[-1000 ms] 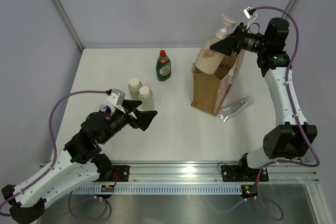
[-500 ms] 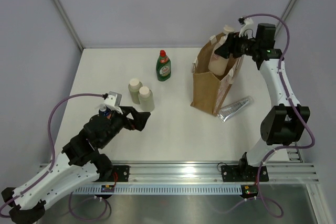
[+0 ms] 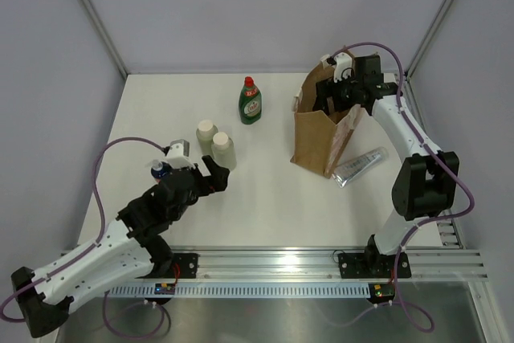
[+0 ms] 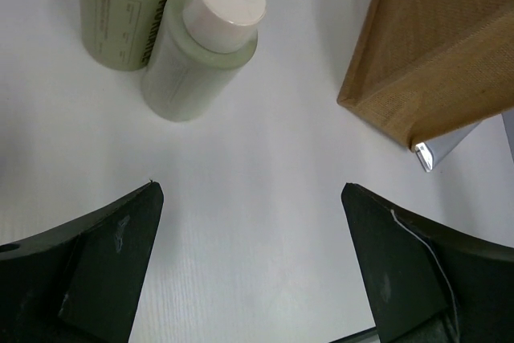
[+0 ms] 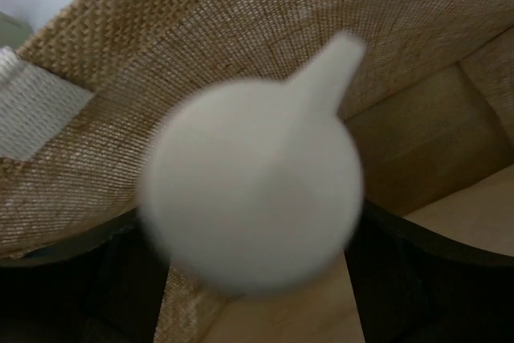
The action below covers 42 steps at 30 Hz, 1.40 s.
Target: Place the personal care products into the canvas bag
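The right arm stands tall at the right edge of the surface (image 3: pixel 161 110). It bends forward and down so that its right end effector (image 3: pixel 336 95) sits in the open mouth of the canvas bag (image 3: pixel 317 138). In the wrist view it releases a pump bottle (image 5: pixel 253 198), with the dark fingers (image 5: pixel 72 279) on either side. The blurred white pump head fills the middle of the view and hides the bottle's body. The pump head is inside the bag, with woven walls all around it.

The left arm lies low from the near left corner and stretches forward. Its left end effector (image 3: pixel 217 173) hovers over bare surface with its jaws spread wide and nothing between them. It points toward two pale bottles (image 3: pixel 206 136) (image 3: pixel 222 151) that stand upright just beyond it, side by side and close together.

A dark green bottle with a red cap (image 3: pixel 250 104) stands farther back, between the pale pair and the bag and apart from both. A silver tube (image 3: pixel 360 165) lies flat at the bag's near right corner, and its end passes behind the bag's edge.

The bag is a coarse tan weave, rectangular and upright, with a flat white webbing handle (image 5: pixel 32 110) stitched to its rim. The pale bottles are smooth grey-green cylinders with round white caps. The surface is matte white.
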{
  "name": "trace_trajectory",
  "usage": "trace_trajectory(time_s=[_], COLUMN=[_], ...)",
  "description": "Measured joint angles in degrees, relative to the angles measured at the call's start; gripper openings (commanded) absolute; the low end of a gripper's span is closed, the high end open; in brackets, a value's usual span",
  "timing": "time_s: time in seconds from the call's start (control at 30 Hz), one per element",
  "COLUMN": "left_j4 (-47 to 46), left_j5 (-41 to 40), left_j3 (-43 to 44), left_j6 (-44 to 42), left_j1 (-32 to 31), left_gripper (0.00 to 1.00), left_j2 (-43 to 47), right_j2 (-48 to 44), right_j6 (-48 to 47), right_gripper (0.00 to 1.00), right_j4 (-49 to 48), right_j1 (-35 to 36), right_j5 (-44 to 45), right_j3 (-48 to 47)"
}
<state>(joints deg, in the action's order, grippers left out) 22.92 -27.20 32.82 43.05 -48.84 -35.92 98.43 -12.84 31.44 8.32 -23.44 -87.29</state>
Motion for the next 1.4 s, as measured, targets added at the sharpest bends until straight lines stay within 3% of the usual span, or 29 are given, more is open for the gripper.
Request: trace_trajectory(time_s=[0.07,0.4,0.67,0.97,1.27,1.37,1.4], left_j4=[-0.5,-4.9,-8.0,-10.8,-12.6,-12.5,-12.5], left_j5=[-0.7,-3.8,-5.5,-4.9,-4.2,-4.2,-4.2], left_j3=[-0.5,-0.4,7.2,12.9,18.3,18.6,18.6], left_j6=[1.1,1.1,-4.0,-6.6,-8.6,-8.8,-8.8], left_j1=[0.0,0.0,3.1,8.5,10.4,11.1,11.4], left_gripper=[0.99,0.99,0.99,0.98,0.95,0.9,0.84], left_j2=[-1.4,-13.7,-27.6,-39.8,-49.5,-51.3,-51.6], right_j2=[-0.1,-4.6,-26.5,-51.7,-52.9,-53.0,-53.0], right_j6=[-1.3,-5.6,-8.7,-10.8,-11.7,-11.5,-11.4], right_gripper=[0.99,1.0,0.99,0.99,1.0,0.99,0.99], right_j4=[0.1,7.0,11.1,12.0,9.7,7.8,7.1], right_j1=[-0.3,-0.3,-0.3,-0.2,-0.2,-0.2,-0.2], right_j5=[0.0,-2.3,-6.8,-23.8,-31.3,-32.5,-33.0], right_j3=[-0.1,-4.7,-5.4,15.3,28.3,31.0,31.8])
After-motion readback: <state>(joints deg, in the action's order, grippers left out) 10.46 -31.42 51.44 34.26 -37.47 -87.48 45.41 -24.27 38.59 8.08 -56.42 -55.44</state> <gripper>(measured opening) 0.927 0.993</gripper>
